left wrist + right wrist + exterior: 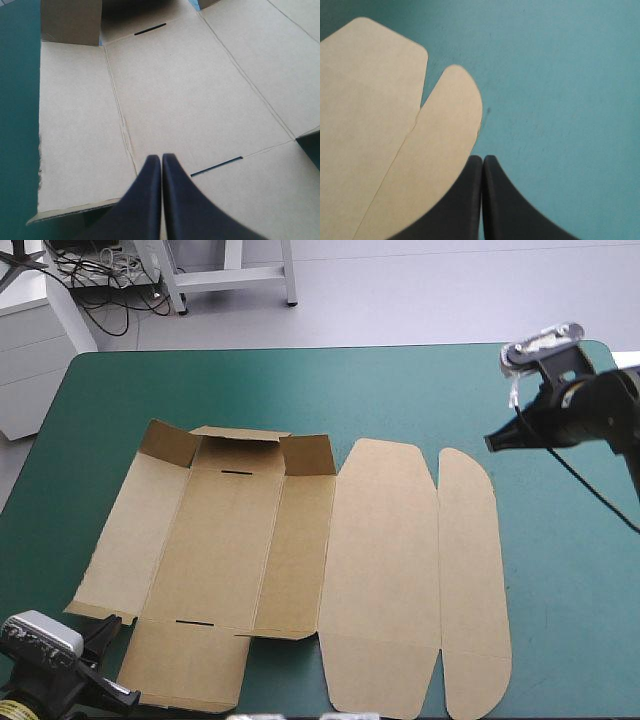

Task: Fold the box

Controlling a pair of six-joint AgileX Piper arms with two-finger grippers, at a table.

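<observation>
The box lies almost wholly flat on the teal-green counter, left of the middle. Its lid panel and rounded flap stretch out to the right. Only the far end flaps stand up a little.

The left claw is pressed together and holds nothing. It hangs by the near end of the left side panel, just beside the near slot. The right claw is likewise pressed together and empty, above bare counter just right of the rounded flap's far corner. It does not touch the cover.

The step in hand looks like raising the near end flap or a side wall. To do it well, the left claw should spread, slide one finger under the board's near edge and lift along the crease, not across it. The right claw would best press the base down so the sheet does not slide.
</observation>
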